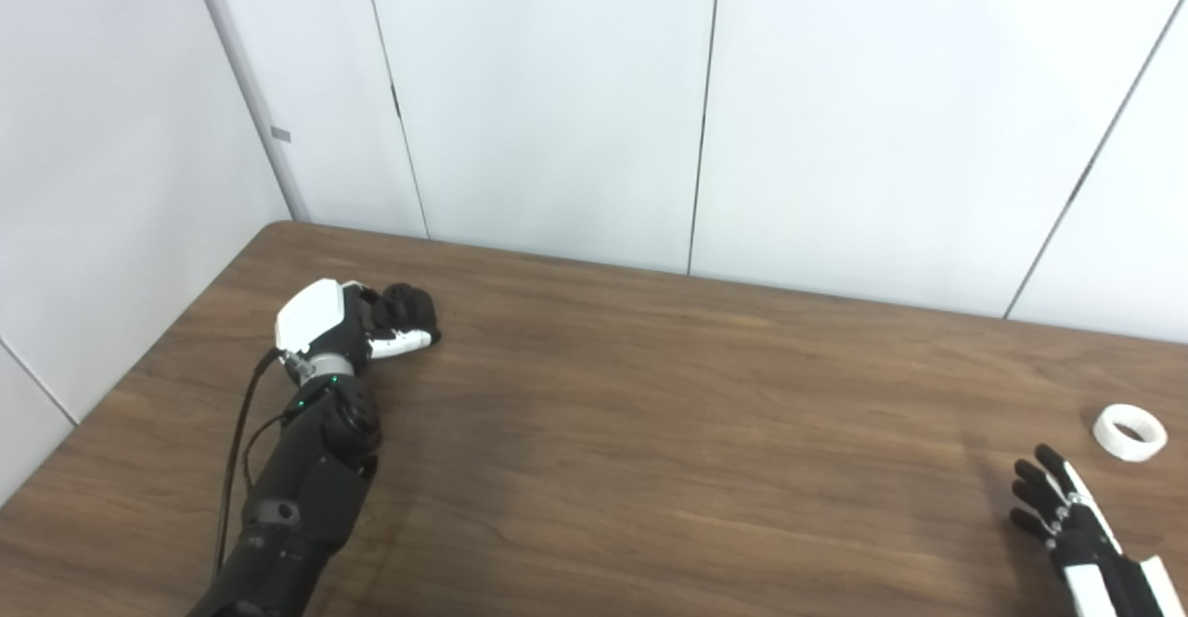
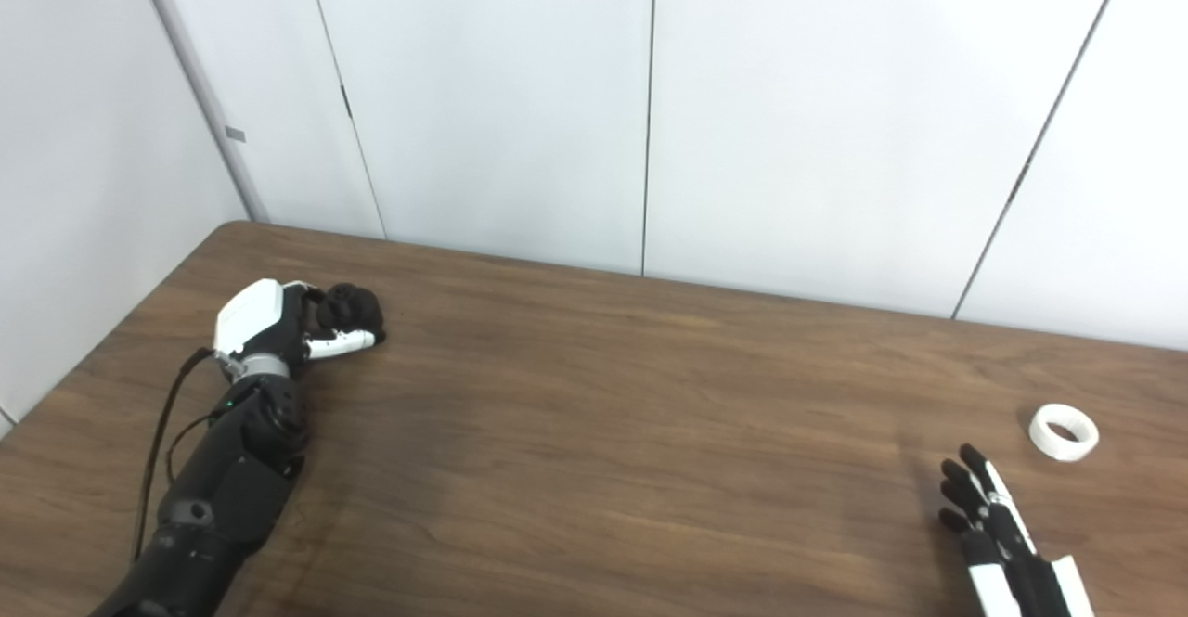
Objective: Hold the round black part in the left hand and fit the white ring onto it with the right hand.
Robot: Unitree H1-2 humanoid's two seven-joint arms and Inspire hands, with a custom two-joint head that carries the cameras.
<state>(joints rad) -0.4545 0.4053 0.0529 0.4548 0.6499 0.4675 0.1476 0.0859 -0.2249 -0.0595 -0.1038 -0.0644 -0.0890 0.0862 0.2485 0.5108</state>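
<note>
Leftmost, wall: pale panels with thin vertical seams stand behind the table's far edge.
Table (image 1: pixel 650 431): brown wood grain, filling the lower part of both head views.
Left arm: black, with a thin cable along it, coming in from the bottom left and reaching toward the far left corner of the table.
Left hand (image 1: pixel 357 325): white back turned up, low at the tabletop; its fingers (image 1: pixel 404 342) are curled around the round black part.
Round black part (image 1: pixel 410 306): dark and rounded, enclosed by the left hand near the table's far left; its underside is hidden, so whether it rests on the wood cannot be told.
Middle of table: bare wood between the two hands, which are well apart.
Right hand (image 2: pixel 988 520): at the bottom right, fingers stretched out and slightly spread, holding nothing, pointing toward the far edge.
White ring (image 1: pixel 1129 432): lying flat on the table by the right edge, hole facing up, just beyond and to the right of the right hand's fingertips, not touched.
</note>
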